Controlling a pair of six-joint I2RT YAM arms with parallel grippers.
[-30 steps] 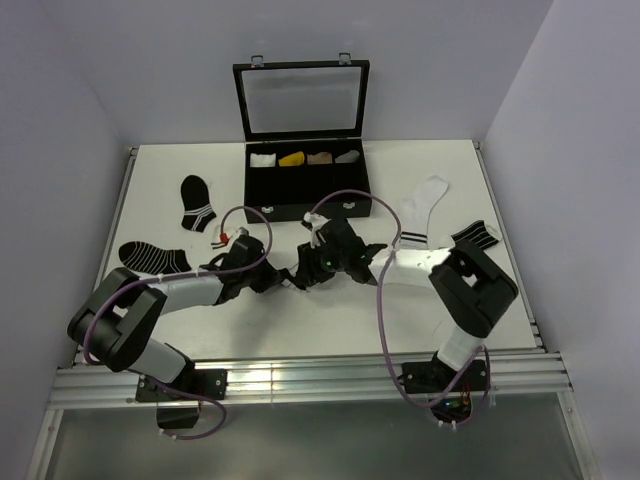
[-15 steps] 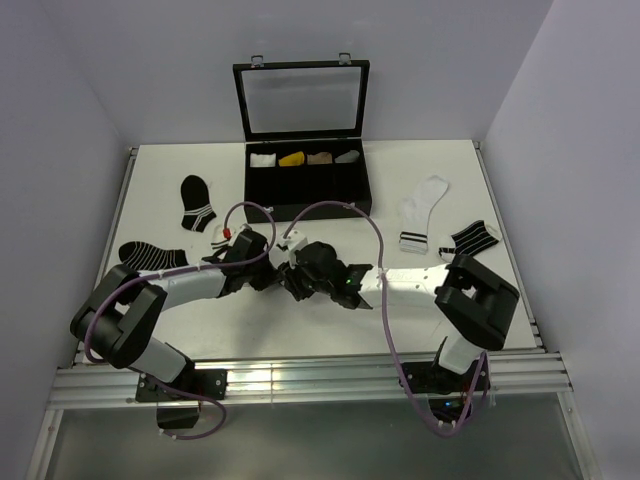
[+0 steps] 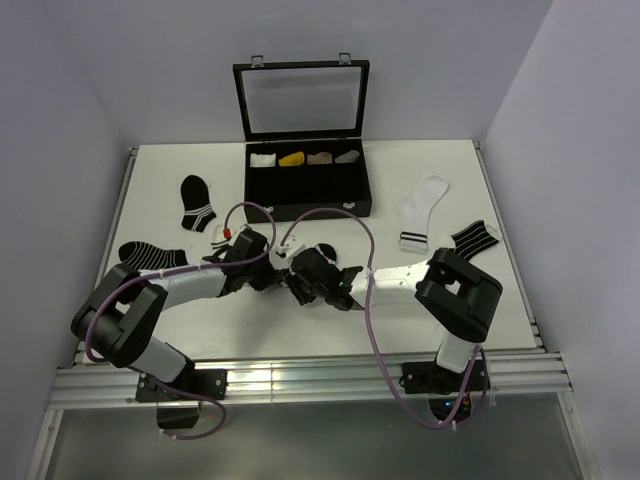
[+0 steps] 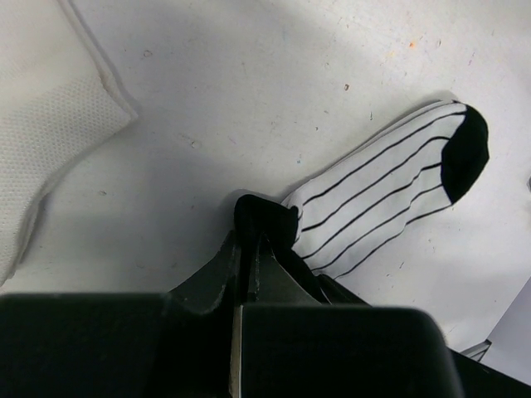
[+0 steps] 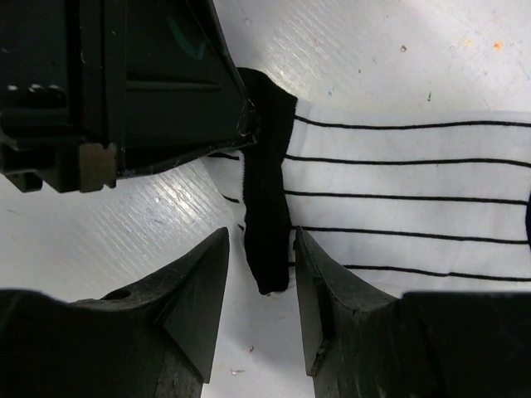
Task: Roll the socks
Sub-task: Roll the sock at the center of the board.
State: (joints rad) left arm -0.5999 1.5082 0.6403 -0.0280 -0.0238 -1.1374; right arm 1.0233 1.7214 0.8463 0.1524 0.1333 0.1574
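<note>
A white sock with thin black lengthwise lines (image 4: 377,195) lies flat on the table, its black toe (image 4: 465,153) pointing away. My left gripper (image 4: 249,240) is shut on its black cuff (image 5: 267,207), which is lifted into a fold. My right gripper (image 5: 261,249) is open, with one finger on each side of the cuff's free end, about level with it. The left gripper's fingers (image 5: 207,108) meet the cuff just above. A plain white sock's edge (image 4: 41,141) shows at the upper left of the left wrist view. From above, both grippers (image 3: 283,277) meet mid-table and hide most of the sock.
An open black case (image 3: 305,190) with small rolled bundles in its compartments stands at the back. Two black socks with white stripes (image 3: 197,203) (image 3: 152,256) lie at the left. A cream sock (image 3: 422,210) and another black striped sock (image 3: 472,238) lie at the right.
My right gripper has turned and still faces the left gripper over the sock's cuff. The left gripper has not moved, still shut on the cuff.
</note>
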